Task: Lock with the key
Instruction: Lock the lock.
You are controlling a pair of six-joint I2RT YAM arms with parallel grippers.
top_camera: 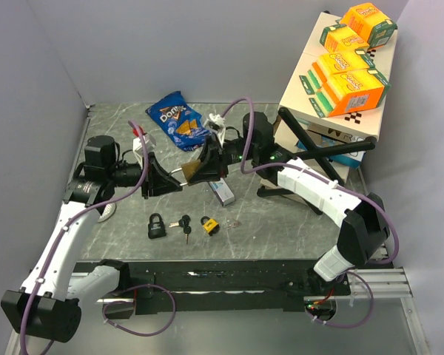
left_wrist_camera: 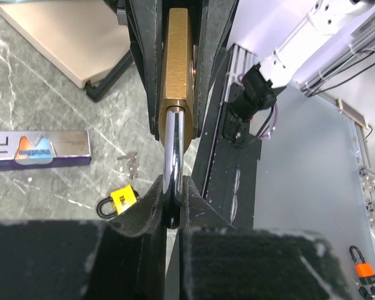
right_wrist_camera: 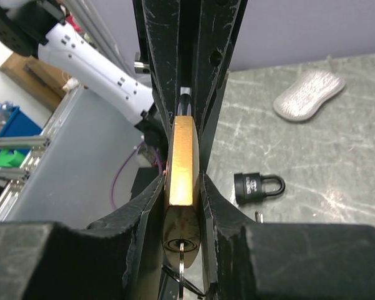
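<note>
A brass padlock [top_camera: 193,170] hangs above the table between my two grippers. My left gripper [top_camera: 170,178] is shut on its steel shackle [left_wrist_camera: 173,159]; the fingertips [left_wrist_camera: 151,199] pinch the shackle from both sides. My right gripper [top_camera: 208,161] is shut on the brass body [right_wrist_camera: 185,159], with the body clamped flat between its fingers. A key [right_wrist_camera: 182,255] on a ring sits in the keyhole at the base of the lock, facing the right wrist camera. In the left wrist view the brass body [left_wrist_camera: 177,62] lies between the right gripper's black fingers.
On the table below lie a black padlock [top_camera: 156,225], loose keys [top_camera: 183,222], a yellow padlock [top_camera: 210,225] and a toothpaste box [top_camera: 223,191]. A Doritos bag [top_camera: 176,118] lies at the back. A stand with orange boxes [top_camera: 351,55] is at the right.
</note>
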